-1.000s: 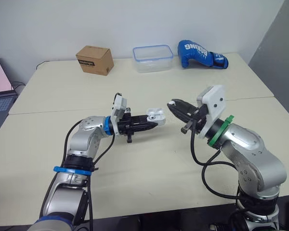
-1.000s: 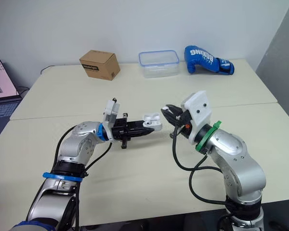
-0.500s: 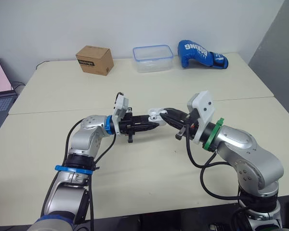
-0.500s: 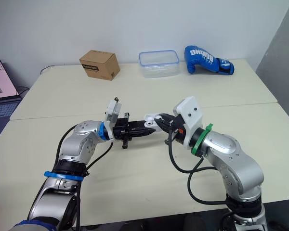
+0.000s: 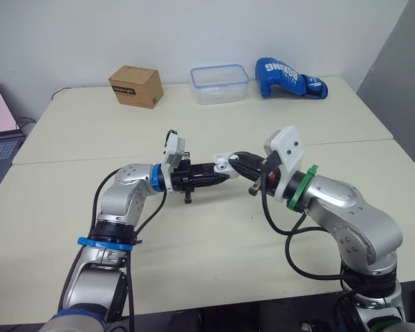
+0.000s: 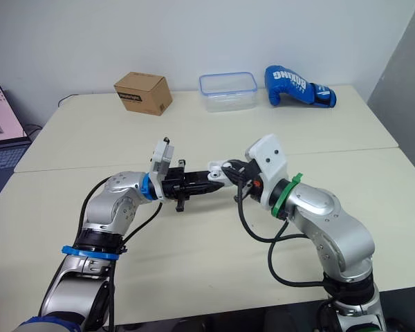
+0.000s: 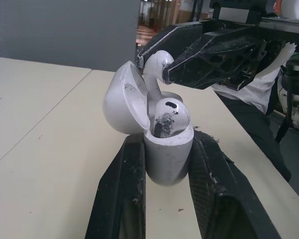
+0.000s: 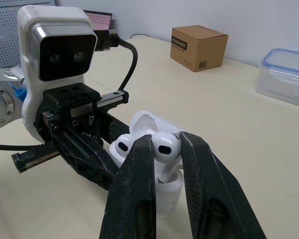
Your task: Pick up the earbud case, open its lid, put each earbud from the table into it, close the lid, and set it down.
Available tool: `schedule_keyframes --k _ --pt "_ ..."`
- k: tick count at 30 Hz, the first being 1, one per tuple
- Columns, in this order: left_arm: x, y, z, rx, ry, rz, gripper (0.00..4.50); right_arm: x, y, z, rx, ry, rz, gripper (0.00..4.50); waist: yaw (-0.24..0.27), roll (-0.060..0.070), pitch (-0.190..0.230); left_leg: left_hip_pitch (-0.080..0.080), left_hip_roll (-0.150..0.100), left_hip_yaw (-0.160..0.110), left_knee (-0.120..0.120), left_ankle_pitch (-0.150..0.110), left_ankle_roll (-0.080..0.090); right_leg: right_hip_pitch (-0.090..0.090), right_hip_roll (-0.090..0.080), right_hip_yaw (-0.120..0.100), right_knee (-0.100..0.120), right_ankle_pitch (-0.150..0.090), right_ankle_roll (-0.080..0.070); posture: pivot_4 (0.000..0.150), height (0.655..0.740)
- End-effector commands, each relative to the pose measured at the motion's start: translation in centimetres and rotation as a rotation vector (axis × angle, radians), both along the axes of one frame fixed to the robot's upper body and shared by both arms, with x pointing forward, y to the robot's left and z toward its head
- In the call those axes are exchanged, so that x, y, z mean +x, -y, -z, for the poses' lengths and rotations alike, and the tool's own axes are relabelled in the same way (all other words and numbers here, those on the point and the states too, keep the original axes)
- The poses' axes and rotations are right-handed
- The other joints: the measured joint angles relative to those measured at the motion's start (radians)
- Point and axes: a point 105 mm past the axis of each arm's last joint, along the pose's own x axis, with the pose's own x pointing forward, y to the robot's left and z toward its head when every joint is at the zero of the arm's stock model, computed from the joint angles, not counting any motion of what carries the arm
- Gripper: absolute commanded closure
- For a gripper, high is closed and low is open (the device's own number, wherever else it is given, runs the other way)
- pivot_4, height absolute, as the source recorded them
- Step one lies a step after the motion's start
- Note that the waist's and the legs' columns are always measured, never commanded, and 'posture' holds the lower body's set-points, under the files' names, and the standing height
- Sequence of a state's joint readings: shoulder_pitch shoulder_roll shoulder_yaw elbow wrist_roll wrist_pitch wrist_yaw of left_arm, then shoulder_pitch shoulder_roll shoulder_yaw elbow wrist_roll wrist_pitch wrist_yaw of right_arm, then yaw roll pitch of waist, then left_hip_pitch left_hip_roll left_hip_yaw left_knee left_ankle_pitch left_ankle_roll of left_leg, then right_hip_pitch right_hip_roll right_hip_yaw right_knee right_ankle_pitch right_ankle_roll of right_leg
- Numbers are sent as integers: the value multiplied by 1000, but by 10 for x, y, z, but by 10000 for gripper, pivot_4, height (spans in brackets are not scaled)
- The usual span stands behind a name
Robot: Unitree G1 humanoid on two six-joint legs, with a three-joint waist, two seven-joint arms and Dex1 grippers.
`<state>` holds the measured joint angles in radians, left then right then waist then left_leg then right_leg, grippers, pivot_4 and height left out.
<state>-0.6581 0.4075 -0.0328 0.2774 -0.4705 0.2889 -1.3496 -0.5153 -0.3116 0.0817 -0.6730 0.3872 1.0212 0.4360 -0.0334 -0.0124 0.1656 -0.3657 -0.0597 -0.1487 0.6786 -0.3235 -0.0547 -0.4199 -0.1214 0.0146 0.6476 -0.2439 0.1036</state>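
My left gripper (image 5: 218,174) is shut on the white earbud case (image 7: 167,154), held upright above the middle of the table. The case's lid (image 7: 122,104) stands open, and one earbud (image 7: 169,112) sits in its slot. My right gripper (image 8: 167,144) comes in from the right and is shut on the second earbud (image 8: 165,147). That earbud's stem points down at the free slot of the case (image 8: 167,191), right beside the seated earbud (image 8: 123,146). From the head, the right gripper (image 5: 236,160) meets the case (image 5: 223,164) tip to tip.
Along the table's far edge stand a cardboard box (image 5: 135,86), a clear plastic container with a blue rim (image 5: 219,84) and a blue boxing glove (image 5: 289,77). A laptop (image 5: 0,124) sits off the table's left side.
My right gripper has travelled left with the earbud, from a few centimetres away to right over the open case. The left arm and case have barely moved.
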Motion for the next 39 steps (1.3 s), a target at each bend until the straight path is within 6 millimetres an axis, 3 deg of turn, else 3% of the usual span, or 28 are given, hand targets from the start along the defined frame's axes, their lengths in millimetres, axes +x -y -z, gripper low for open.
schedule_keyframes --k 1,4,12,21,24,26,31,39 --pt "-6 1 -16 -28 67 26 36568 -5 -4 -7 -13 24 -32 41296 0 0 0 0 0 0 0 0 0 0 0 0 0 0 0 1500 7307" --pt "-6 1 -16 -29 67 24 36568 -8 -5 -4 -28 2 -53 41296 0 0 0 0 0 0 0 0 0 0 0 0 0 0 0 1500 7307" --pt "-7 3 -17 -32 64 24 36568 -11 -5 -10 -23 27 -80 13195 0 0 0 0 0 0 0 0 0 0 0 0 0 0 0 1500 7307" --pt "-9 2 -16 -30 63 26 36568 -15 8 -45 62 38 -193 13195 0 0 0 0 0 0 0 0 0 0 0 0 0 0 0 1500 7307" --pt "-11 2 -17 -28 67 31 36568 -1 17 -60 76 28 -170 19629 0 0 0 0 0 0 0 0 0 0 0 0 0 0 0 1500 7307" --pt "-12 2 -18 -29 69 33 36568 7 21 -66 66 31 -159 27026 0 0 0 0 0 0 0 0 0 0 0 0 0 0 0 1500 7307" --pt "-15 1 -19 -33 68 32 36568 38 25 -55 -59 23 -103 44627 -2 0 0 0 0 1 0 0 0 0 0 0 -1 0 0 1500 7307" --pt "-19 -2 -17 -38 65 18 36568 51 10 -11 -238 -3 -203 44627 -4 0 0 0 0 1 0 0 0 0 0 0 -1 0 0 1500 7307"
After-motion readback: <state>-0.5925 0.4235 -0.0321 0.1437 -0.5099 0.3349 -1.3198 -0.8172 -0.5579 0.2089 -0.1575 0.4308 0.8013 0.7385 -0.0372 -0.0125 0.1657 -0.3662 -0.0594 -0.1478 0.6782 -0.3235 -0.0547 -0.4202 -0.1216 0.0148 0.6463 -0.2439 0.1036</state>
